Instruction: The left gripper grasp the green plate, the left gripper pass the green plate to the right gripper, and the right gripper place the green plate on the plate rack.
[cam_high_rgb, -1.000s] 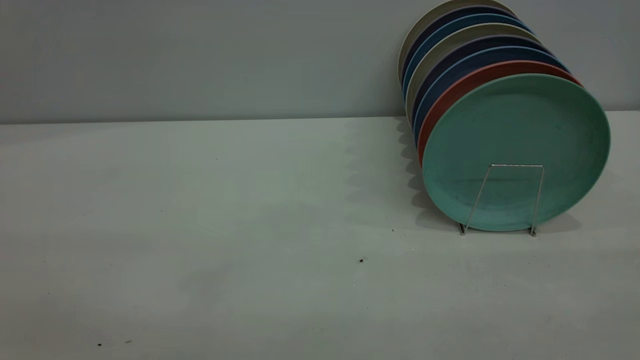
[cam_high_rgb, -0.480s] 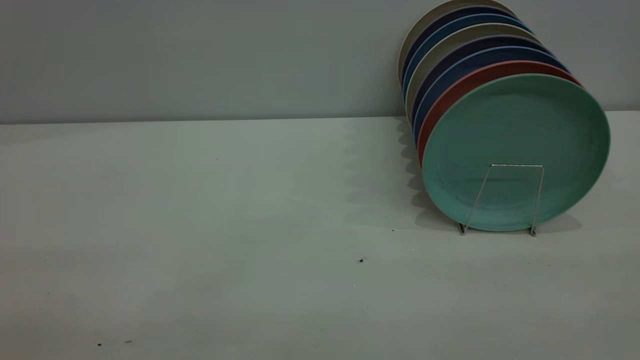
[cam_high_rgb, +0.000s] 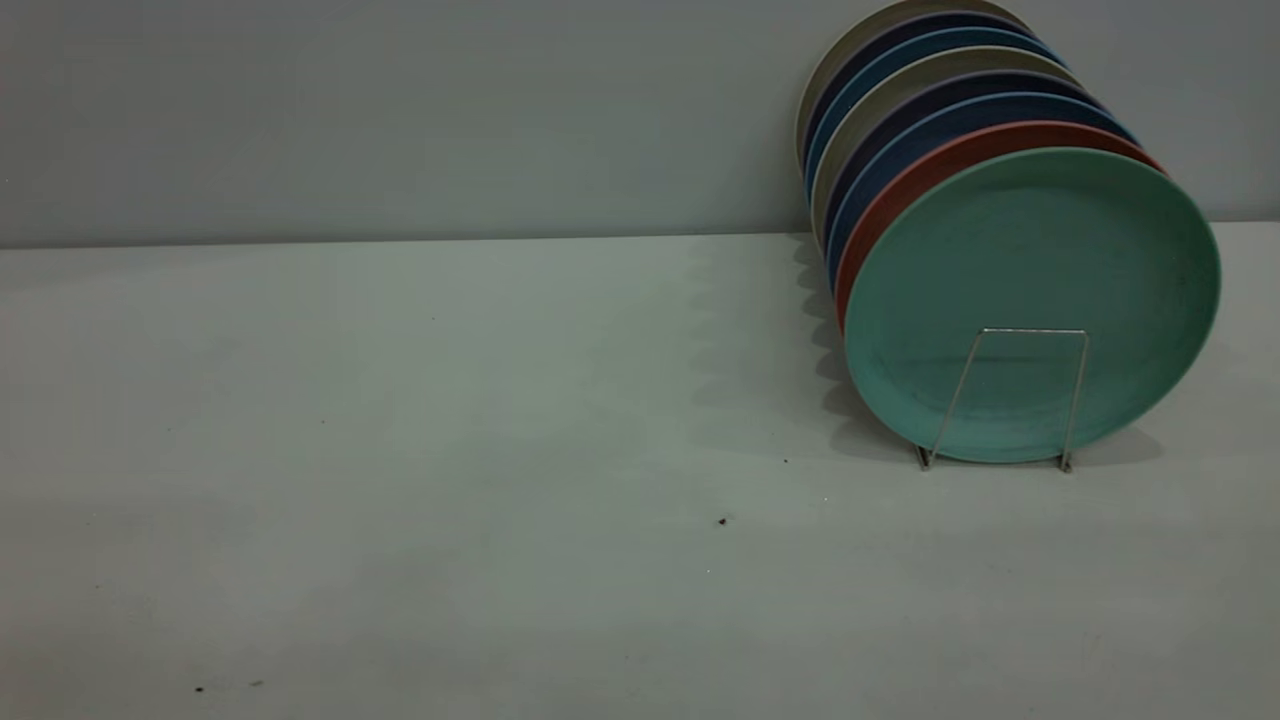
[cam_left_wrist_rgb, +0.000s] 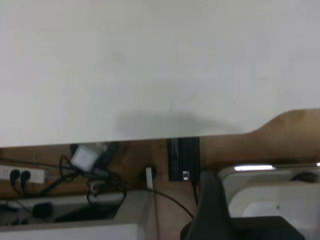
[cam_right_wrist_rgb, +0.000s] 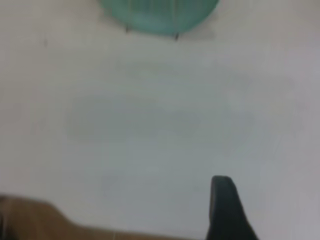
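Note:
The green plate (cam_high_rgb: 1035, 300) stands upright at the front of the plate rack (cam_high_rgb: 1030, 335), behind the rack's front wire loop. It is the nearest of a row of plates on the right of the table. It also shows far off in the right wrist view (cam_right_wrist_rgb: 160, 15). Neither gripper appears in the exterior view. My left gripper (cam_left_wrist_rgb: 215, 205) is back over the table's near edge, with cables and floor below it. My right gripper (cam_right_wrist_rgb: 225, 205) is high over the bare table, well back from the rack and touching nothing.
Behind the green plate stand a salmon-pink plate (cam_high_rgb: 900, 190), dark blue plates (cam_high_rgb: 870, 170) and beige plates (cam_high_rgb: 840, 70), leaning towards the wall. The grey table (cam_high_rgb: 400, 450) has a few small dark specks. A power strip and cables (cam_left_wrist_rgb: 30, 175) lie below the table edge.

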